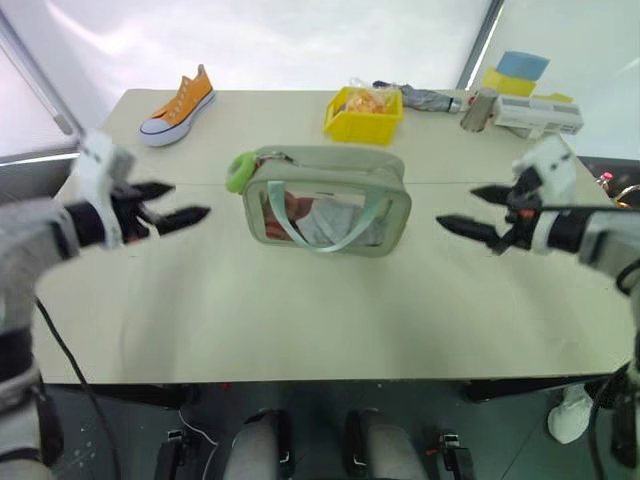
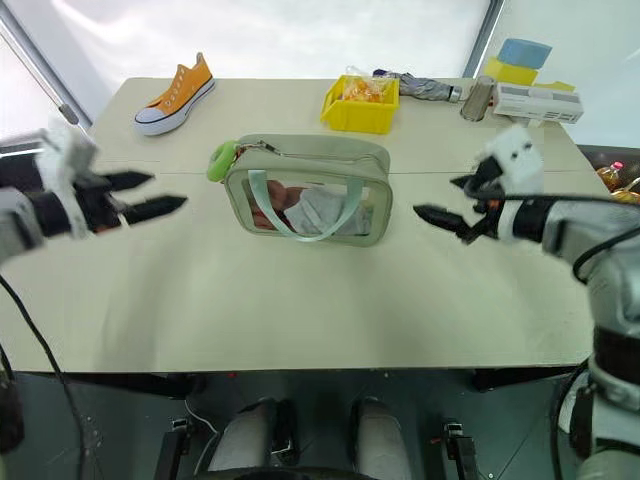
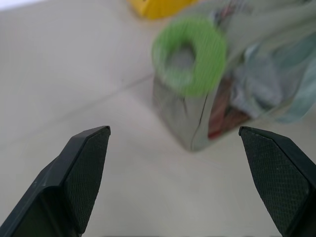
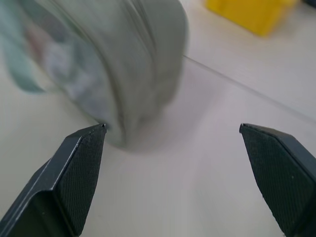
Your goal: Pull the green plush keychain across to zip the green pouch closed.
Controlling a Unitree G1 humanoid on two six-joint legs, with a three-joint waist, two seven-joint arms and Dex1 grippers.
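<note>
— Where's the green pouch (image 1: pixel 326 202)?
— Mid-table, upright, clear window facing near, strap looped across it.
— And the green plush keychain (image 1: pixel 241 172)?
— At the pouch's top left corner.

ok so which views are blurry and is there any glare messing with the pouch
Left wrist view: the green plush keychain and green pouch are soft and out of focus, while the end effector fingertips are sharp. Right wrist view: the pouch is smeared too. Left eye view: everything but the blurry arms is reasonably sharp, with bright washed-out backdrop above the table; the pouch's clear window shows only mild sheen.
</note>
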